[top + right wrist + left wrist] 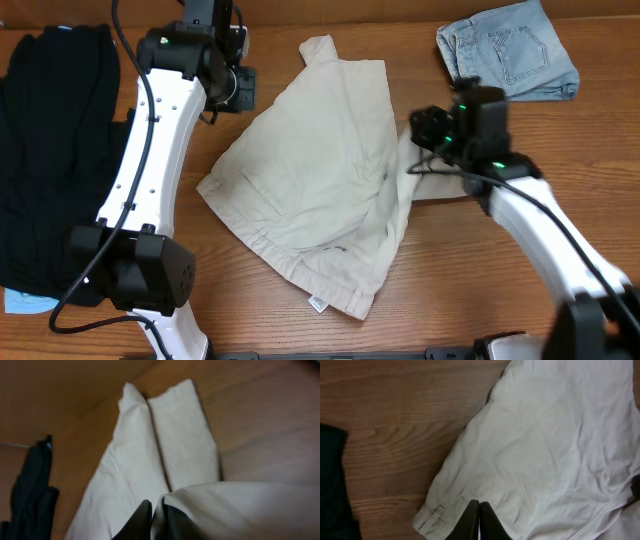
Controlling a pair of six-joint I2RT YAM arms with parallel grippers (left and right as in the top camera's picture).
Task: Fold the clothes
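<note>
The clothes in hand are pale beige khaki shorts, spread rumpled across the middle of the table, with a small white label at the near hem. My right gripper is at their right edge, opening on a raised fold of the beige fabric, which runs between its fingers. My left gripper hovers off the shorts' upper left edge. In the left wrist view it is shut with nothing in it, above the waistband corner.
A black garment covers the table's left side. A folded pair of blue denim shorts lies at the back right. Something light blue peeks out at the front left edge. Bare wood shows near the front right.
</note>
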